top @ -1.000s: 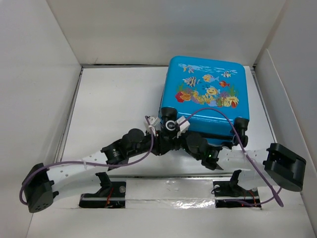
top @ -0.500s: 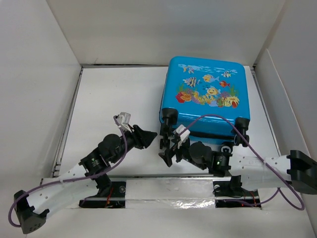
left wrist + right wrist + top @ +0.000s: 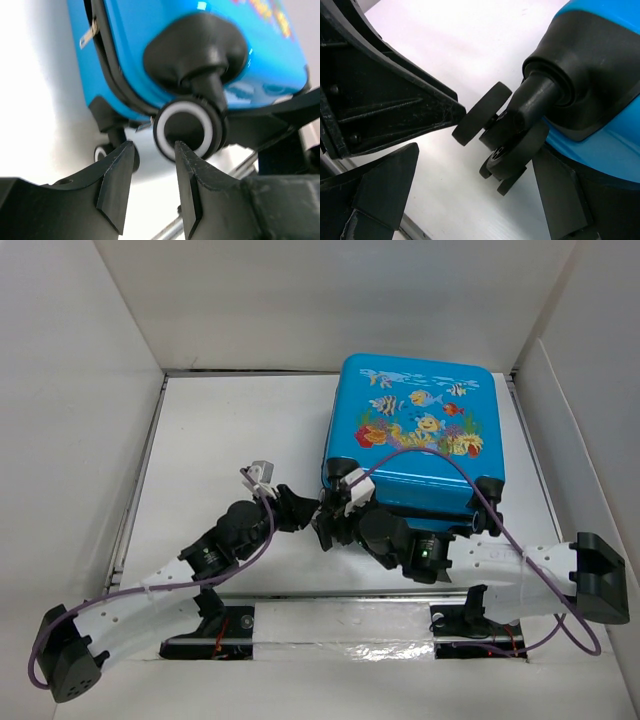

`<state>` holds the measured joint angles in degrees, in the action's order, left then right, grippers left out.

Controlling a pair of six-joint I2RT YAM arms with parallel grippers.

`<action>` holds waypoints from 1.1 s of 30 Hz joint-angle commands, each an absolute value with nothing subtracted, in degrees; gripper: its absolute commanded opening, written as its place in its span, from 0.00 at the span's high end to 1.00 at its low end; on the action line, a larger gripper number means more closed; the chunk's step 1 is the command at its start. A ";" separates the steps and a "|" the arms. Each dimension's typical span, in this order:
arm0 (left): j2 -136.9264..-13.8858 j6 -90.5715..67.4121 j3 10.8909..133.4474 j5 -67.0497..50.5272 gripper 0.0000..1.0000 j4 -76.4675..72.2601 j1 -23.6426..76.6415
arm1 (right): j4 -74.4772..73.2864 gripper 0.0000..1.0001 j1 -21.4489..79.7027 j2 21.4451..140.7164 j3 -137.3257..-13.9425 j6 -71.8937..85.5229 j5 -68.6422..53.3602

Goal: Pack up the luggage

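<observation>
The luggage (image 3: 415,435) is a bright blue suitcase with a fish print. It lies flat and closed at the back right of the white table. Its near-left black wheel (image 3: 340,472) has both grippers beside it. My left gripper (image 3: 300,510) is open and empty. In the left wrist view (image 3: 152,147) its fingertips sit just below that white-ringed wheel (image 3: 187,131), under the blue shell (image 3: 150,30). My right gripper (image 3: 328,525) is wide open. In the right wrist view (image 3: 470,172) the wheel (image 3: 510,135) hangs between its fingers without touching them.
White walls (image 3: 80,390) close in the table on three sides. A metal rail (image 3: 340,625) with the arm bases runs along the near edge. The suitcase's near-right wheel (image 3: 487,490) sits above my right arm. Purple cables loop over both arms.
Both grippers had drawn back from the suitcase's near-left corner half a second ago and have moved back up to its wheel. The suitcase has not moved.
</observation>
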<state>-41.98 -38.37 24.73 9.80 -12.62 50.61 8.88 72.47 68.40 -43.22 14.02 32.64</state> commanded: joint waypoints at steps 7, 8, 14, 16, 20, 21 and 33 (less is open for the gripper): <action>-52.90 -37.79 28.22 2.92 0.68 -25.82 49.48 | 8.09 0.00 72.69 65.48 -43.60 16.08 38.49; -54.04 -37.79 27.78 1.60 0.68 -27.49 49.48 | 7.74 0.00 72.69 65.13 -43.51 16.08 39.37; -57.83 -37.97 28.13 -3.86 0.68 -32.78 49.48 | 5.10 0.00 72.69 63.89 -45.26 14.86 42.53; -58.27 -38.06 27.69 -4.74 0.68 -34.97 49.48 | 3.00 0.00 72.69 65.38 -46.49 14.33 43.06; -58.54 -37.71 28.04 -5.62 0.68 -35.24 49.48 | 2.19 0.00 71.63 67.67 -48.25 14.68 42.99; -58.62 -37.62 27.78 -5.89 0.68 -35.59 49.48 | 3.15 0.00 71.02 67.94 -48.51 13.98 42.46; -60.82 -36.91 27.34 -9.31 0.68 -38.23 48.16 | 8.69 0.00 69.53 57.93 -43.42 11.96 37.63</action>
<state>-60.84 -37.39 26.02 -2.11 -30.68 47.44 -0.80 71.26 62.17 -44.05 12.43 38.65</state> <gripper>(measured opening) 0.319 0.996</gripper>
